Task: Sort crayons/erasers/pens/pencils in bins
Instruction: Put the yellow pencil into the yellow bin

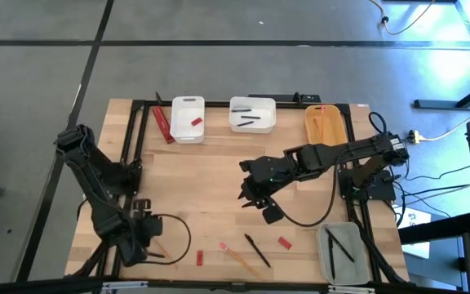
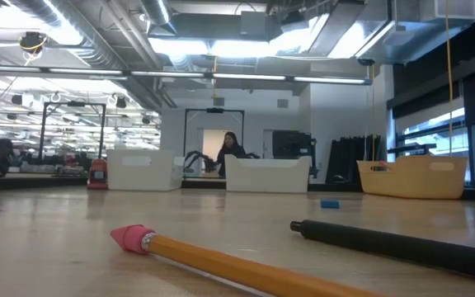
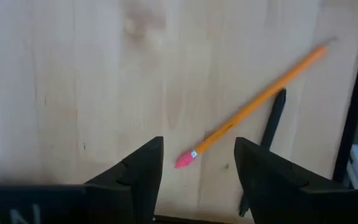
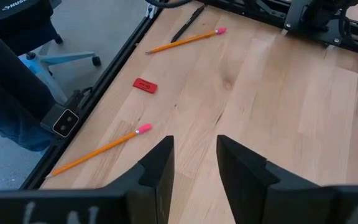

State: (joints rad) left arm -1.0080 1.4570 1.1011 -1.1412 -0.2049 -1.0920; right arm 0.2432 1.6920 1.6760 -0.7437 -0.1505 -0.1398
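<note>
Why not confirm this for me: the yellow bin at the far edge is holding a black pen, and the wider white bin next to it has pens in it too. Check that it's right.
One detail is wrong. The yellow bin holds an orange pencil, not a black pen; the high view shows it. The wider white bin beside it does have pens in it.

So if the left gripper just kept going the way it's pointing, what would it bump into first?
Most likely the pencil: the left gripper is open and the pencil's pink eraser end lies right between its fingers, just ahead. A black pen lies beside the pencil, slightly off to one side. How high the gripper sits above the table is hard to judge.
</note>
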